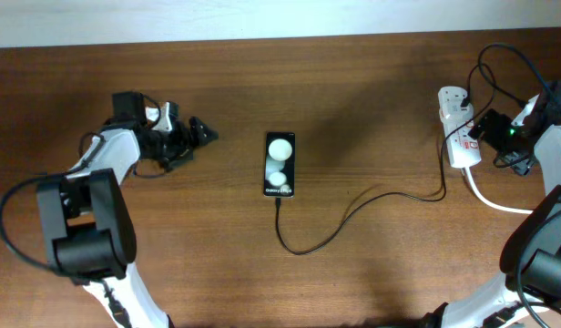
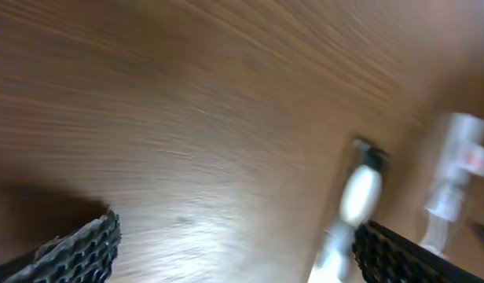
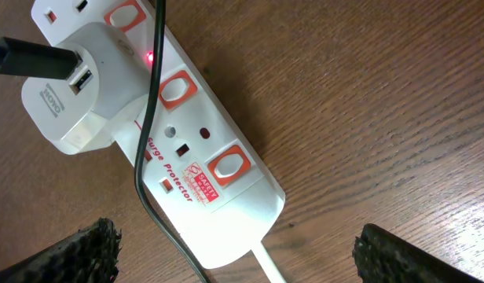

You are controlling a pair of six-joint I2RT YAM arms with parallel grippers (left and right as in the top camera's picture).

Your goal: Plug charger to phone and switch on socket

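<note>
The phone point(image 1: 280, 164) lies flat at the table's middle, white round patches up; it shows blurred in the left wrist view point(image 2: 360, 195). The charger point(image 1: 353, 214), a thin black cable, meets the phone's near end, loops across the table and runs up to the white adapter point(image 3: 77, 98) in the socket point(image 1: 458, 128). A small red light point(image 3: 150, 56) glows on the socket point(image 3: 203, 169). My right gripper point(image 1: 479, 129) point(image 3: 246, 259) is open, just over the socket's near end. My left gripper point(image 1: 200, 135) point(image 2: 242, 259) is open and empty, left of the phone.
The socket's thick white cord point(image 1: 494, 202) trails toward the right edge. A black cable point(image 3: 148, 165) crosses over the socket's face. The table's far edge runs along the top of the overhead view.
</note>
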